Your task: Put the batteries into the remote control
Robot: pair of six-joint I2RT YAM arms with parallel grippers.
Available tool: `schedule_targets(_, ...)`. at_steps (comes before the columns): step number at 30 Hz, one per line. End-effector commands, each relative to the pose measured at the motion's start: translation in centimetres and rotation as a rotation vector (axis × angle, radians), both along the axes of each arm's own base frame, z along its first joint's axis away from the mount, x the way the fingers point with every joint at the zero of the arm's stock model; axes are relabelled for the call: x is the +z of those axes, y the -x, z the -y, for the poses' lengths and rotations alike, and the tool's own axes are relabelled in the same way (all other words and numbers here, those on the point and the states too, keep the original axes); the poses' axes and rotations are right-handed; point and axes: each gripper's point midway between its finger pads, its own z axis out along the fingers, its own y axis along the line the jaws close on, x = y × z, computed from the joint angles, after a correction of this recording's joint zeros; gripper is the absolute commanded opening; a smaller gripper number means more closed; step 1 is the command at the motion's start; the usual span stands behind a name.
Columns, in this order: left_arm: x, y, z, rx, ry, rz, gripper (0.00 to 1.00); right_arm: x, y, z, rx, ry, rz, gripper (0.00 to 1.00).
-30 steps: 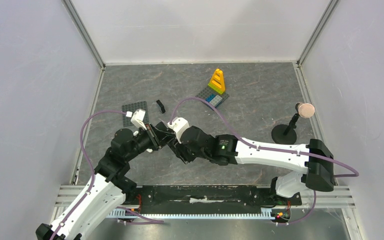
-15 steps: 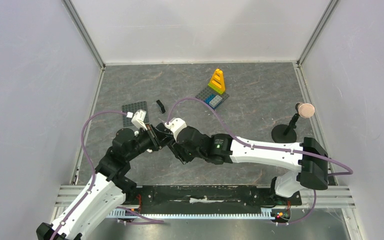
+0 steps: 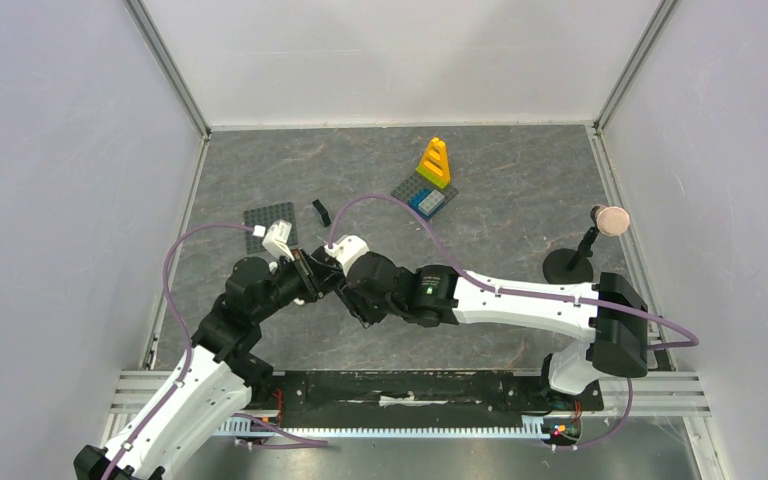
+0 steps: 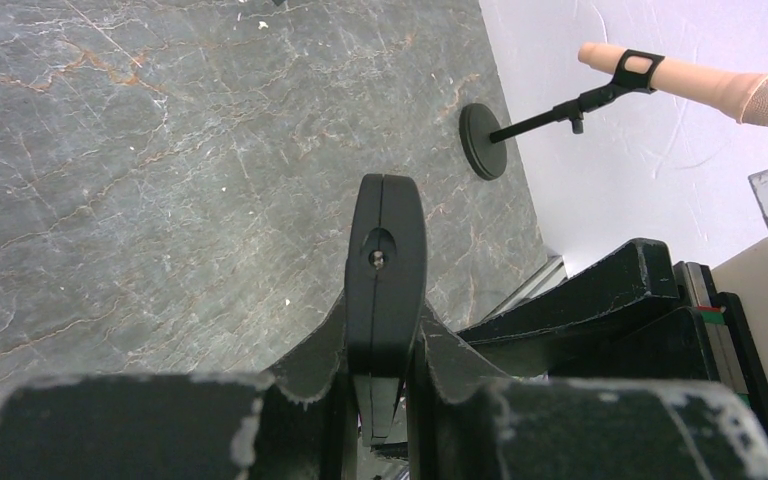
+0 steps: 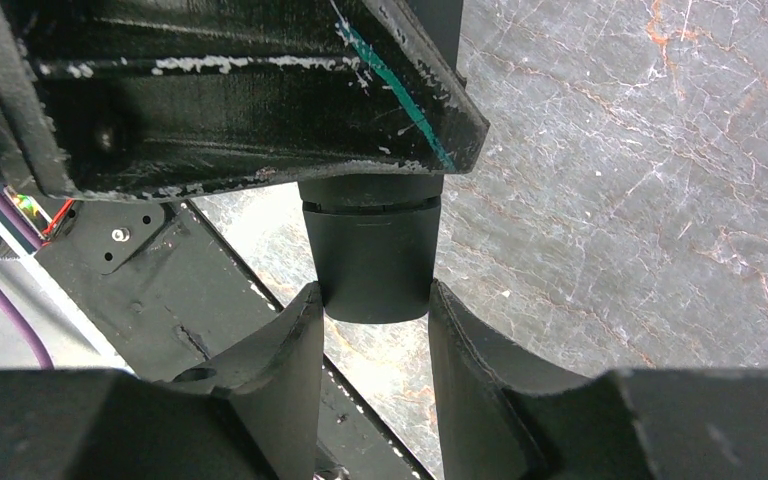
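Shifted slightly leftward since a second ago is the white-and-black right arm [image 3: 520,298], with its shoulder block drawn nearer the middle. At left-centre, above the grey marbled tabletop [image 3: 520,190], the left pincer [image 4: 382,318] is seen clenched on a slim, dark, oblong remote control [image 4: 385,235], whose rounded end protrudes forward. Just right of it, the right pincer [image 5: 372,295] is clamped on what appears to be the remote control's other end. At far right, a black round-based microphone stand [image 3: 567,268] is set upright.
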Motion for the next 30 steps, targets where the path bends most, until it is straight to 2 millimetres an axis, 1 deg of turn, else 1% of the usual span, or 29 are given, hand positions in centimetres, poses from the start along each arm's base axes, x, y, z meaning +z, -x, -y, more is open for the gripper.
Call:
schedule_targets(1,2.5,1.4,1.7,-0.097,0.119,0.005,0.02,3.3,-2.1,-2.2,-0.048,-0.123,0.067,0.28)
schedule_targets(4,2.4,1.4,1.5,-0.096,0.101,0.009,0.02,3.3,-1.9,-2.0,-0.036,-0.125,0.058,0.26)
schedule_targets(5,2.4,1.4,1.5,-0.097,0.092,0.013,0.02,3.2,-1.8,-2.0,-0.026,-0.124,0.050,0.24)
schedule_targets(7,2.4,1.4,1.3,-0.096,0.072,0.027,0.02,2.9,-1.2,-2.1,0.009,-0.127,0.026,0.16)
schedule_targets(8,2.5,1.4,1.3,-0.096,0.067,0.036,0.02,3.0,-1.0,-2.0,0.016,-0.131,0.020,0.15)
schedule_targets(18,2.5,1.3,1.4,-0.118,0.038,0.071,0.02,2.7,-0.4,-1.6,0.031,-0.124,-0.033,0.18)
schedule_targets(23,2.9,1.4,1.5,-0.129,0.047,0.078,0.02,2.1,-1.1,-1.2,0.004,-0.105,-0.023,0.18)
schedule_targets(30,3.2,2.0,1.9,-0.167,0.063,0.077,0.02,2.0,-1.7,-1.6,-0.002,-0.099,-0.006,0.18)
